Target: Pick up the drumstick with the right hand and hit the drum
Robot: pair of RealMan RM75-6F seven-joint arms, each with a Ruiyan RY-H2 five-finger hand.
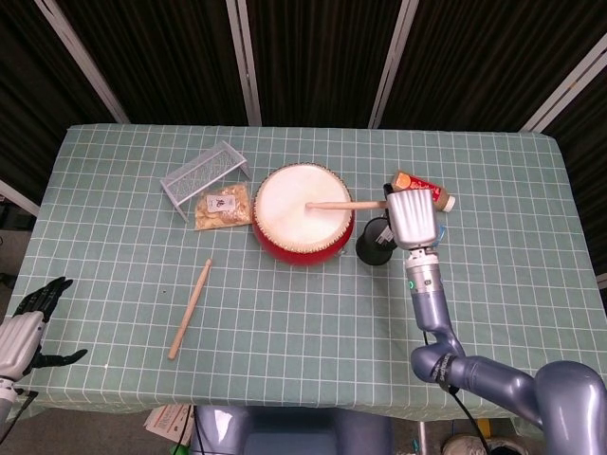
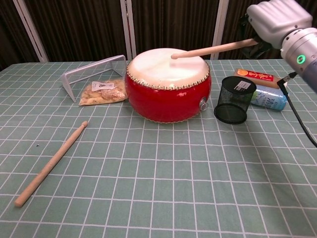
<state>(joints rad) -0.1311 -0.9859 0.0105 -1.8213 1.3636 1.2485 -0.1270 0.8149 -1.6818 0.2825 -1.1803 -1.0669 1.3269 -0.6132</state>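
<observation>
A red drum (image 1: pixel 303 214) (image 2: pixel 167 84) with a white skin stands mid-table. My right hand (image 1: pixel 413 217) (image 2: pixel 278 21) grips a wooden drumstick (image 1: pixel 343 205) (image 2: pixel 214 49) by its butt, to the right of the drum. The stick reaches left over the skin, its tip a little above the skin's middle in the chest view. A second drumstick (image 1: pixel 190 309) (image 2: pixel 50 163) lies loose on the cloth at the front left. My left hand (image 1: pixel 27 327) hangs at the table's front left edge with its fingers apart and nothing in it.
A black mesh cup (image 1: pixel 377 241) (image 2: pixel 234 99) stands right of the drum, just left of my right hand. A bottle (image 1: pixel 419 186) (image 2: pixel 257 77) and a can (image 2: pixel 269 97) lie behind it. A wire rack (image 1: pixel 205 174) (image 2: pixel 94 73) and a snack bag (image 1: pixel 222 206) (image 2: pixel 102 91) sit left of the drum.
</observation>
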